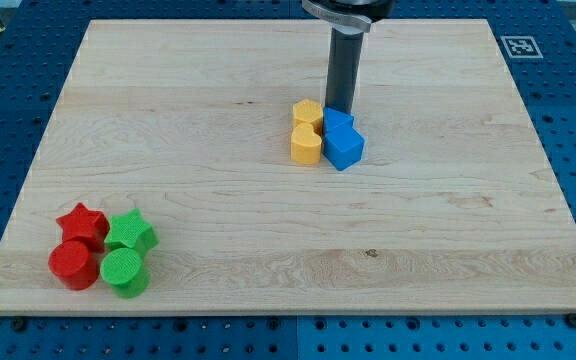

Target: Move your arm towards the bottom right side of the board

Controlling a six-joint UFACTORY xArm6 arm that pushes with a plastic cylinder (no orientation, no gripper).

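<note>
red cylinder (73, 265) bottom left — my tip (339, 109) behind blue blocks (341, 139)

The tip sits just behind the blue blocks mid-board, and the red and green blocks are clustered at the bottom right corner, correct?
Not quite. The red blocks and green blocks are at the view's bottom left, as the camera view shows. My tip does sit just behind the blue blocks.
</note>
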